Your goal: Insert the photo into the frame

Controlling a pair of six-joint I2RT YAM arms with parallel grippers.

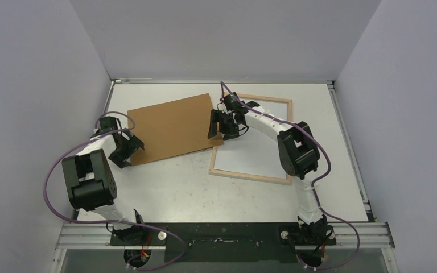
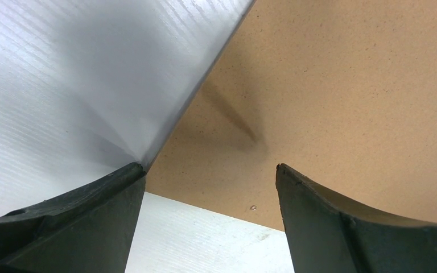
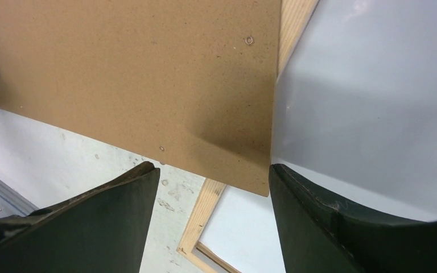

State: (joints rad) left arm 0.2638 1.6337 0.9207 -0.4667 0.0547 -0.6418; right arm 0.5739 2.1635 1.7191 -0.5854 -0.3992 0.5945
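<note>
Top external view: the frame (image 1: pixel 250 177) lies flat toward the far right corner of the tabletop (image 1: pixel 205 196), its pale wooden rim closing round a plain, whitish surface. No printed picture shows anywhere. That whitish surface could be the photo lying face down in the frame, or only the pane over the tabletop; I cannot tell which.

A brown hardboard sheet (image 1: pixel 173 128) lies toward the far left of the tabletop, turned slightly askew. Its right-hand corner rests over the frame's left rim, as the right wrist view also shows.

The right gripper (image 1: pixel 222 126) is at that overlapping edge, fingers apart and clamped on nothing, with the sheet's corner between and beyond them. The left gripper (image 1: pixel 128 149) is at the sheet's near left corner, fingers likewise apart and holding nothing.

As I judge it, the work now concerns the backing sheet. If the photo is indeed in the frame, what remains is to bring the sheet squarely over it. If not, the main step is not yet done.
</note>
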